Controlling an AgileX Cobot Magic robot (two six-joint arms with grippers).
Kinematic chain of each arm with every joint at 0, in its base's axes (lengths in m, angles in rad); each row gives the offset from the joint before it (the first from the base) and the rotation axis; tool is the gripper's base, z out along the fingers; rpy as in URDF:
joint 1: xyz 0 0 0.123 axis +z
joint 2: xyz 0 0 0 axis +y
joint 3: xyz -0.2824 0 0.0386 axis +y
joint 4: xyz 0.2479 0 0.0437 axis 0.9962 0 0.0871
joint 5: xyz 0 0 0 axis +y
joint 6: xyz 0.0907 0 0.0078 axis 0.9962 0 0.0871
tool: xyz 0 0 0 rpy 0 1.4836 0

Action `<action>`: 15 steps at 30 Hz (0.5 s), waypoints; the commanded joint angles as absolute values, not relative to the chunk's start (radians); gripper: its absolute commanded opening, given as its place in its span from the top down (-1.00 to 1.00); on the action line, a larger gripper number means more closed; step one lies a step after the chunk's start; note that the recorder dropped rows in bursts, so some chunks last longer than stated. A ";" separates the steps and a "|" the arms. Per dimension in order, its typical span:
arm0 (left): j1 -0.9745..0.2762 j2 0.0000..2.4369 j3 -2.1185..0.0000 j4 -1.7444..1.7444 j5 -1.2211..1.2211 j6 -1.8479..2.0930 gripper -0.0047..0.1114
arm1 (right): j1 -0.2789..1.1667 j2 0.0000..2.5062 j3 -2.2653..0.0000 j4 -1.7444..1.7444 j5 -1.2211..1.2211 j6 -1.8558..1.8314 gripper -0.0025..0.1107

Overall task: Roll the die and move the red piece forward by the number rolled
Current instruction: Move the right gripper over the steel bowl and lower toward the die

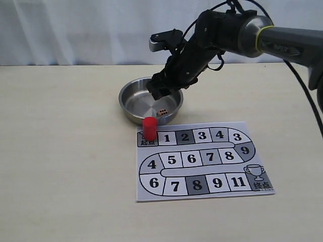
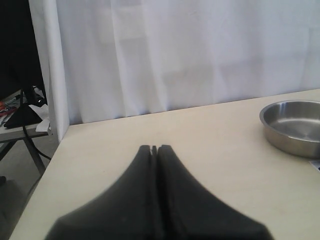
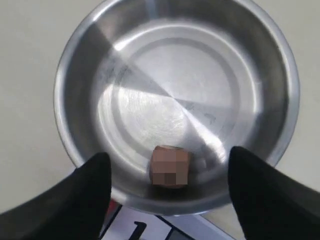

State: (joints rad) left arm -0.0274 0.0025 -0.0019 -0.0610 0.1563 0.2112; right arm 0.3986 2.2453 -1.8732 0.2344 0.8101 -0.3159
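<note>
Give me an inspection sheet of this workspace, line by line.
Surface: pale beige table, printed paper game board lying flat.
Job's things: tan wooden die inside round steel bowl; red cylinder piece upright on board's start corner.
Clutter: nothing seen.
Grippers: right gripper open above bowl; left gripper shut, holding nothing.
Cables: black cables along right arm.
Surroundings: white curtain behind table.

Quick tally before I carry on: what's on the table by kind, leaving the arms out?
Die: 1
Red piece: 1
Metal bowl: 1
Printed game board: 1
Total: 4
</note>
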 commanded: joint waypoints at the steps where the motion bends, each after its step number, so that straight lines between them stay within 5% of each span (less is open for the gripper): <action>1: -0.035 0.000 0.000 -0.063 0.144 0.212 0.92 | 0.399 2.277 -1.882 0.250 0.765 -0.362 -0.17; 15: -0.035 0.000 0.000 -0.060 0.144 0.212 0.92 | 0.399 2.347 -1.884 0.366 0.713 -0.399 -0.15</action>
State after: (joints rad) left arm -0.0274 0.0025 -0.0019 -0.0610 0.1563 0.2112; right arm 0.3986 2.3382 -1.8770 0.3517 0.7167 -0.3988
